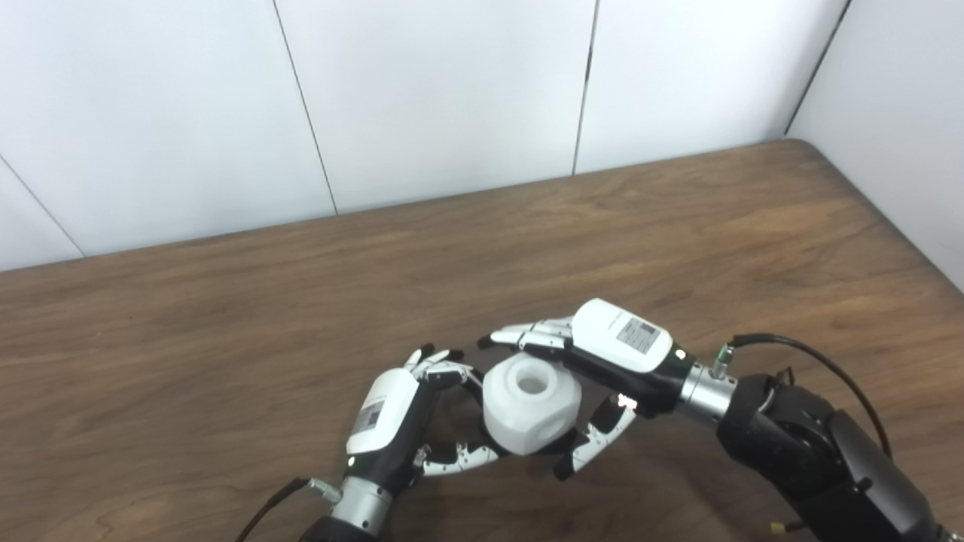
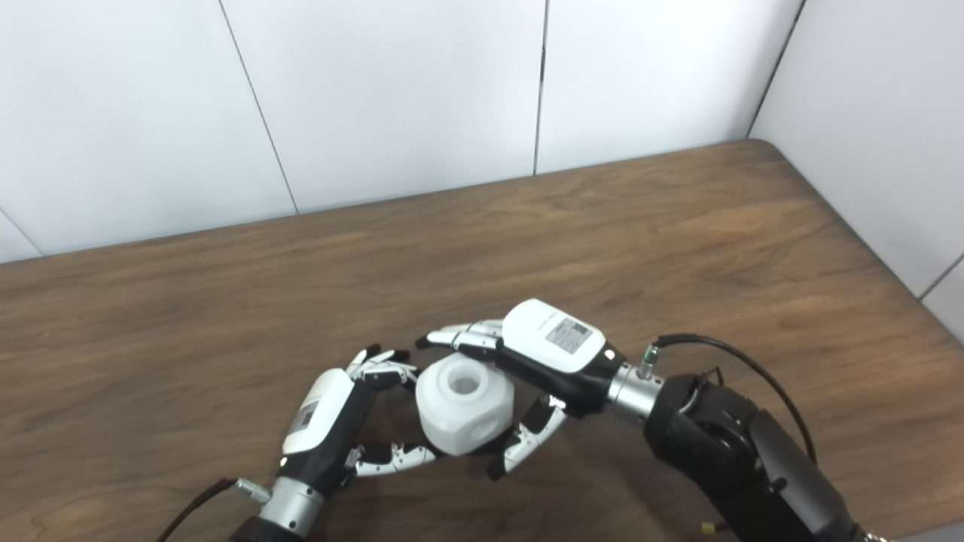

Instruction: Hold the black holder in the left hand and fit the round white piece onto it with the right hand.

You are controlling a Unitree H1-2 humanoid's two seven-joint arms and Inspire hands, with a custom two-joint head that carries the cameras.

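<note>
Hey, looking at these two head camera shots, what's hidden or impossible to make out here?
- Black holder: only partly visible in either view; the round white piece and both hands cover the rest.
- Left hand: whether it grips anything is hidden by the piece.
- Right hand: its fingers wrap the piece; contact on the far side is hidden.
- Both forearms: cut off by the bottom edge.

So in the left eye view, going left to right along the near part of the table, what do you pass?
Left hand → round white piece with a hole on top → right hand → the right arm's black forearm, all over the wooden table.
</note>
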